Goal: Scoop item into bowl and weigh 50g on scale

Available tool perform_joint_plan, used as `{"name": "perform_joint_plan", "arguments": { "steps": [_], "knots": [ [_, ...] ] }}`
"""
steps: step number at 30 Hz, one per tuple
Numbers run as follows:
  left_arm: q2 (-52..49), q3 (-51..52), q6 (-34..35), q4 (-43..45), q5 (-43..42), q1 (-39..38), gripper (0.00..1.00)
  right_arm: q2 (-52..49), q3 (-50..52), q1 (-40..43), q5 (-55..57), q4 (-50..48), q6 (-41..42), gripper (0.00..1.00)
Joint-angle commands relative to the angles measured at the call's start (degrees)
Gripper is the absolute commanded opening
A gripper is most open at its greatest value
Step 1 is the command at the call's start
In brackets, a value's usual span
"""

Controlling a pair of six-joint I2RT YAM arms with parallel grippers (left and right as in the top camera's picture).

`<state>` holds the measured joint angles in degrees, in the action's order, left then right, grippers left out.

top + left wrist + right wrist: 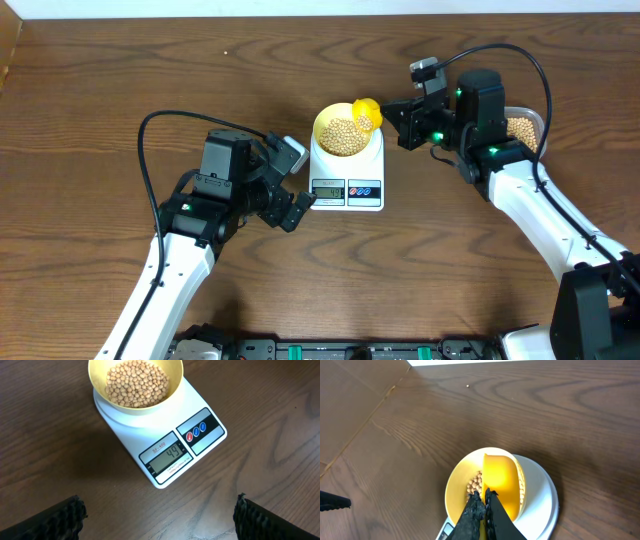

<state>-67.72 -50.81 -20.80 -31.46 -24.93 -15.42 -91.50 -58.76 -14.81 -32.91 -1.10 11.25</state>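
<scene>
My right gripper [483,497] pinches yellow scoop [502,482] over bowl [456,491] of beans [137,382]; left gripper [160,517] wide open, empty, facing scale [165,420].

Bowl [98,384] of beans [136,382] sits on the scale [135,430], display [170,457] reading 49, fingers [55,520] spread wide above the counter [45,445].
</scene>
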Motion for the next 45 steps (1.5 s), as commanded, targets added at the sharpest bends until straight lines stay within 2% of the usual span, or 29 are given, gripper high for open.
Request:
{"name": "perform_joint_plan", "arguments": {
  "steps": [1,19,32,36,45],
  "knots": [
    [-0.1,0.1,0.3,0.1,0.3,0.2,0.97,-0.5,0.0,-0.8,-0.3,0.2,-1.7,0.01],
    [-0.1,0.1,0.3,0.1,0.3,0.2,0.97,-0.5,0.0,-2.9,-0.3,-3.4,-2.3,0.01],
    [-0.1,0.1,0.3,0.1,0.3,0.2,0.97,-0.6,0.0,-4.1,0.8,-3.2,-4.3,0.01],
    [-0.1,0.1,0.3,0.1,0.3,0.2,0.97,-0.6,0.0,-3.9,4.7,-1.6,-4.4,0.01],
    [-0.1,0.1,0.3,0.1,0.3,0.2,0.97,-0.6,0.0,-3.8,2.9,-2.1,-5.3,0.01]
  ]
}}
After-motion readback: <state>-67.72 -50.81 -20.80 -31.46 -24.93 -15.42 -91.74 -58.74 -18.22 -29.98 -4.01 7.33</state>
